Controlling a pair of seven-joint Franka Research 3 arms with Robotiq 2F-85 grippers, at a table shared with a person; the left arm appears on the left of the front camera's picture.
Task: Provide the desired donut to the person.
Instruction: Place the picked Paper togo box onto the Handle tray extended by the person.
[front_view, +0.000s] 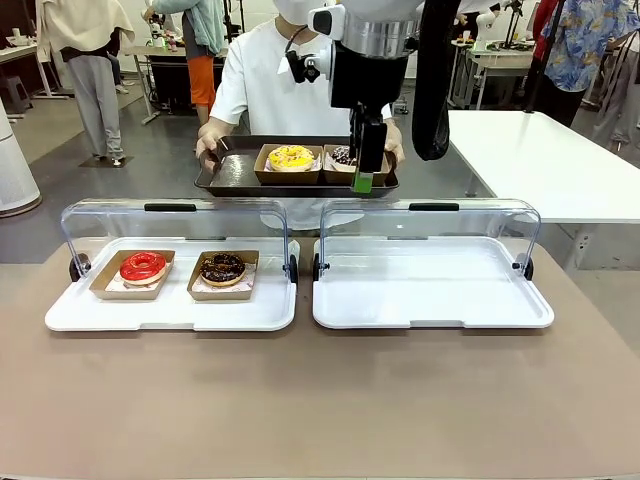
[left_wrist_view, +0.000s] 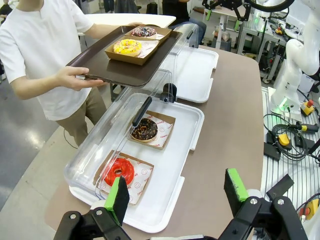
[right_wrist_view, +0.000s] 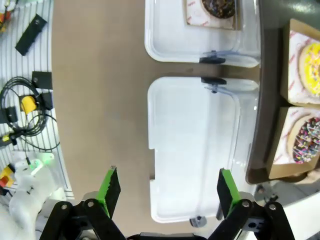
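Right gripper (front_view: 366, 182) up high by the near rim of the brown tray (front_view: 228, 178), jaws spread wide with nothing between them, green pads clear of both boxes. Tray held level by the person (front_view: 265, 85) at the far side of the table (front_view: 320, 400), one hand (left_wrist_view: 77, 77) clamped on each end. On the tray, a yellow donut (front_view: 291, 157) in its cardboard box, and a sprinkled chocolate donut (right_wrist_view: 306, 140) boxed just beside it, nearest the gripper. Below the tray, two white display trays side by side with clear lids tipped back: the left display tray (front_view: 170, 315) carrying a red donut (front_view: 143, 266) and a chocolate donut (front_view: 222, 267), the right display tray (front_view: 432, 300) bare, plenty of flat room inside its raised rim. Left gripper (left_wrist_view: 175, 192) hovering off the left display tray's outer corner, jaws wide apart, holding nothing.
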